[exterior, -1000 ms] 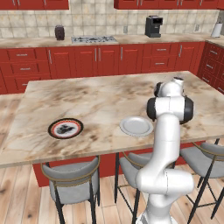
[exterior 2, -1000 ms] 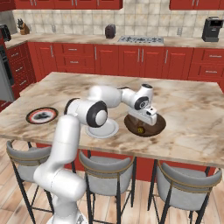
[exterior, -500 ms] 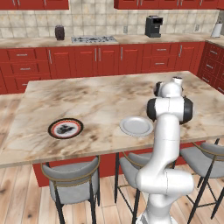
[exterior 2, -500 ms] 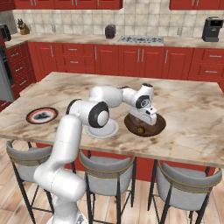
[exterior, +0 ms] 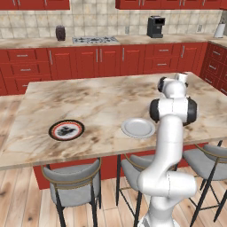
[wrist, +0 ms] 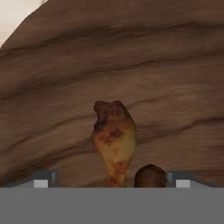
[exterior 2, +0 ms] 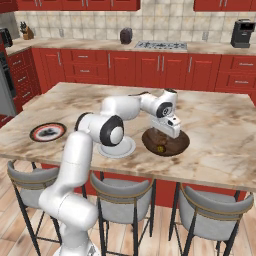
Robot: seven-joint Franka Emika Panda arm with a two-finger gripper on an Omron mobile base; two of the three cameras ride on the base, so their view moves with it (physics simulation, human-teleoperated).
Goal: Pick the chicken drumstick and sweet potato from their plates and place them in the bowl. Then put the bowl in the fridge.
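Gripper [exterior 2: 169, 131] hangs spread over the wooden bowl [exterior 2: 178, 145], chicken drumstick [wrist: 113, 140] lying free inside — rising carelessly, a finger could clip it or tip the bowl

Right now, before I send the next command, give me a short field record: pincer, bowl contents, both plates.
pincer: low over the wide dark brown wood-grain bowl, fingers apart, gripping nothing
bowl contents: small orange-brown chicken drumstick lying on the bowl floor; a dark brown rounded end beside it, probably the sweet potato
pale grey-white plate: on the island, nothing on it
black-rimmed plate with red ring: on the island, no food on it
bowl place: on the marble island counter
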